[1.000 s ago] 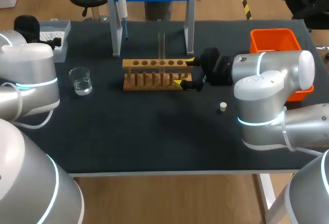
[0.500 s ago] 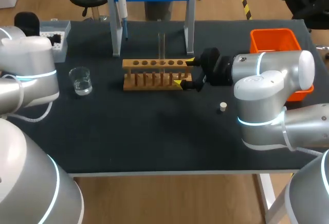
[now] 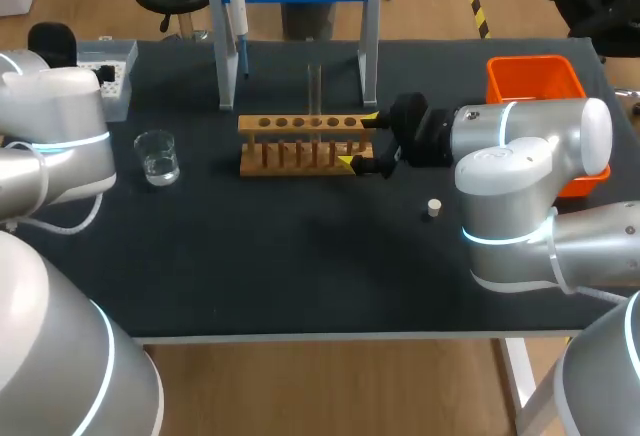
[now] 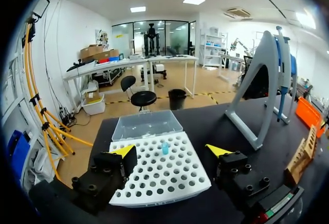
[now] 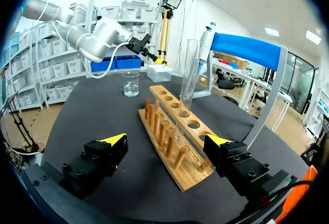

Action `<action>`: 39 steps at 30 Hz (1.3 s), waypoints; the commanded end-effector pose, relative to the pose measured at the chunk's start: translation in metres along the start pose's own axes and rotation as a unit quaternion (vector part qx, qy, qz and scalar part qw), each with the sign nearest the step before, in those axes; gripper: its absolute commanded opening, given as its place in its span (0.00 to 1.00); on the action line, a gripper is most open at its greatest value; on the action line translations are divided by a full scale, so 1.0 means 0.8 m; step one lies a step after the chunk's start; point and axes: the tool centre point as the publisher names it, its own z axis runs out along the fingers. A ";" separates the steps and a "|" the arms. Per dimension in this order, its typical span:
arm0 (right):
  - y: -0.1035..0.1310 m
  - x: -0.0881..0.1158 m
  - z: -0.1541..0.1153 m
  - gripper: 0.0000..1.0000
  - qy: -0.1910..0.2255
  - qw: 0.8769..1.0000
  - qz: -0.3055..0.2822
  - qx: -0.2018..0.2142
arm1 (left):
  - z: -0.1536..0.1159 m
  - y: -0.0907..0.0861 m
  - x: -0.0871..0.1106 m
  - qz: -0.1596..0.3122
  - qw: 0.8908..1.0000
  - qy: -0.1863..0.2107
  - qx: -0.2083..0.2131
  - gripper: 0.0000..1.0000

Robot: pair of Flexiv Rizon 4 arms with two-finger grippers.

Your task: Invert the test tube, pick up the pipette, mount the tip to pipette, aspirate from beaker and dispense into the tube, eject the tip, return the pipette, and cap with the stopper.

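glass tube (image 5: 189,75) ahead of right claw (image 5: 165,139)

No lettering, label, number or sign can be read on anything that stands on the worktop (image 3: 300,276), nor on the arms over it; any marks there are too small or too blurred to tell.
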 end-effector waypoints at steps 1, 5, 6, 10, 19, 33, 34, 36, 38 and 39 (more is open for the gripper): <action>0.000 0.000 0.000 1.00 0.000 1.000 0.000 0.000 | 0.012 0.004 -0.002 0.000 1.000 -0.003 0.006 0.75; 0.000 0.000 0.000 1.00 0.000 1.000 0.000 0.000 | 0.016 0.006 -0.004 0.001 1.000 -0.005 0.006 0.64; 0.000 0.000 0.000 1.00 0.000 1.000 0.000 0.000 | 0.017 0.006 -0.005 0.000 1.000 -0.005 0.006 0.64; 0.000 0.000 0.000 1.00 0.000 1.000 0.000 0.000 | 0.021 0.006 -0.006 0.001 1.000 -0.006 0.007 0.58; 0.000 0.000 0.000 1.00 0.000 1.000 0.000 0.000 | 0.028 0.003 -0.008 0.003 1.000 -0.009 0.007 0.56; 0.000 0.000 0.000 1.00 0.000 1.000 0.000 0.000 | 0.036 -0.003 -0.006 -0.003 1.000 -0.012 0.010 0.49; 0.000 0.000 0.000 1.00 0.000 1.000 0.000 0.000 | 0.036 -0.003 -0.006 -0.003 1.000 -0.012 0.010 0.49; 0.000 0.000 0.000 1.00 0.000 1.000 0.000 0.000 | 0.037 -0.004 -0.005 -0.003 1.000 -0.011 0.010 0.49; 0.000 0.000 0.000 1.00 0.000 1.000 0.000 0.000 | 0.038 -0.004 -0.005 -0.004 1.000 -0.012 0.010 0.48; 0.000 0.000 0.000 1.00 0.000 1.000 0.000 0.000 | 0.038 -0.004 -0.005 -0.004 1.000 -0.012 0.009 0.48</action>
